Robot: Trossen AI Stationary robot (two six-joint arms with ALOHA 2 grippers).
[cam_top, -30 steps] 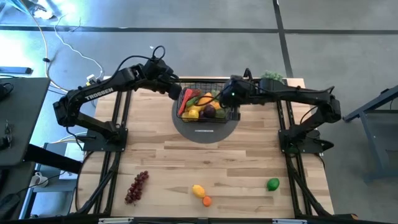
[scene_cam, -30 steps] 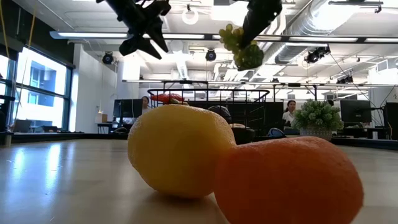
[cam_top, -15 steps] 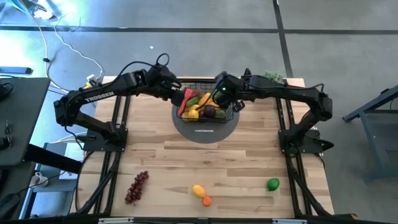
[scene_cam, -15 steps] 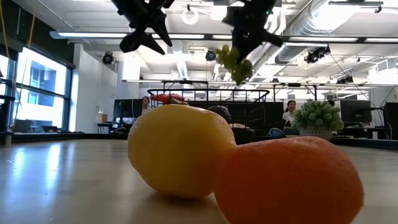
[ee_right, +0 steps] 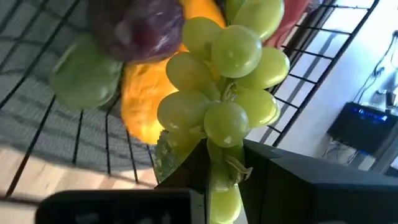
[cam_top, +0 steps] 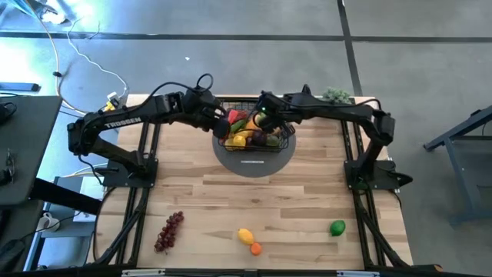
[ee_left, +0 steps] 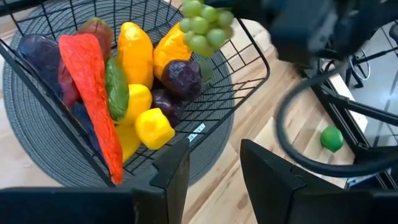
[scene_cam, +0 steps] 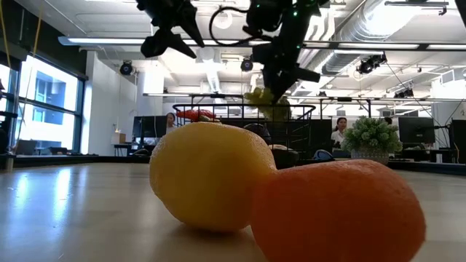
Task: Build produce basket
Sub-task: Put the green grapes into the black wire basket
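Observation:
The black wire basket [cam_top: 286,137] stands on a round grey mat [cam_top: 254,163] at the far middle of the table. It holds a red chili [ee_left: 93,93], yellow, orange and purple produce. My right gripper [cam_top: 264,117] is over the basket, shut on a bunch of green grapes [ee_right: 224,93], which also shows in the left wrist view [ee_left: 205,25]. My left gripper [ee_left: 214,168] is open and empty, above the basket's left edge [cam_top: 223,123]. Purple grapes [cam_top: 169,231], a lemon [cam_top: 244,235], an orange fruit [cam_top: 256,248] and a lime [cam_top: 337,228] lie near the front edge. My right gripper pinches the green grapes at the bunch's stem end [ee_right: 222,165] between its two fingers. The fingers come from above, slanting down. The bunch [scene_cam: 266,102] hangs below the fingers, lifted clear, at about the height of the basket's top rim.
A bushy potted plant [cam_top: 334,94] stands at the far right corner. In the low view the lemon [scene_cam: 207,175] and orange fruit [scene_cam: 338,211] fill the foreground. Bare wood lies between the mat and the front fruits. People sit in the room behind.
My right gripper has gone toward the table's left edge and down with the green grapes, from beside the basket's right end to over its middle; the bunch now hangs at rim height.

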